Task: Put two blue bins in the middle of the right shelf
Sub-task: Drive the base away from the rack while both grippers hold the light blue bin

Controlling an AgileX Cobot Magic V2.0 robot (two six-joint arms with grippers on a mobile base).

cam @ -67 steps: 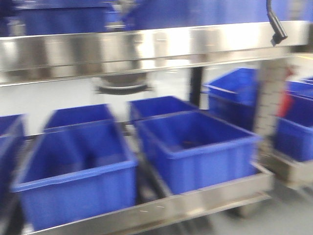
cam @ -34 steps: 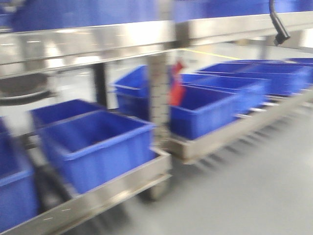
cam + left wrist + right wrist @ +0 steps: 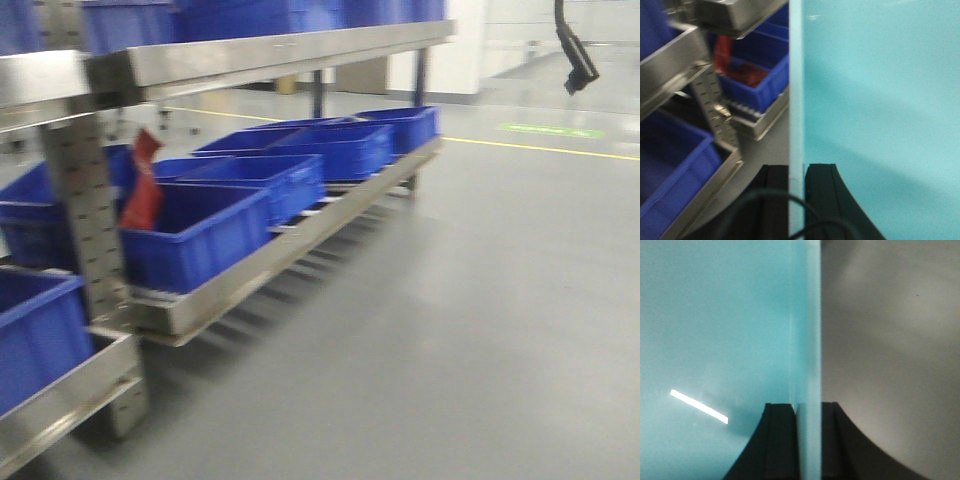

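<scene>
A pale cyan-blue bin fills the left wrist view (image 3: 880, 100) and the right wrist view (image 3: 715, 330); I cannot tell whether these are one bin or two. My left gripper (image 3: 796, 170) is shut on its left rim wall (image 3: 796, 75), one black finger on each side. My right gripper (image 3: 809, 407) is shut on the right rim wall (image 3: 807, 315) in the same way. Neither the pale bin nor the grippers show in the front view.
A steel shelf rack (image 3: 250, 55) runs along the left, with several royal-blue bins (image 3: 200, 240) on its low tier. A red object (image 3: 140, 185) sits in one bin. A perforated post (image 3: 85, 220) stands near left. Grey floor (image 3: 450, 300) stretches right. A black cable end (image 3: 575, 55) hangs top right.
The front view has swung right: the rack and royal-blue bins slid left across the frame, and grey floor now fills the right.
</scene>
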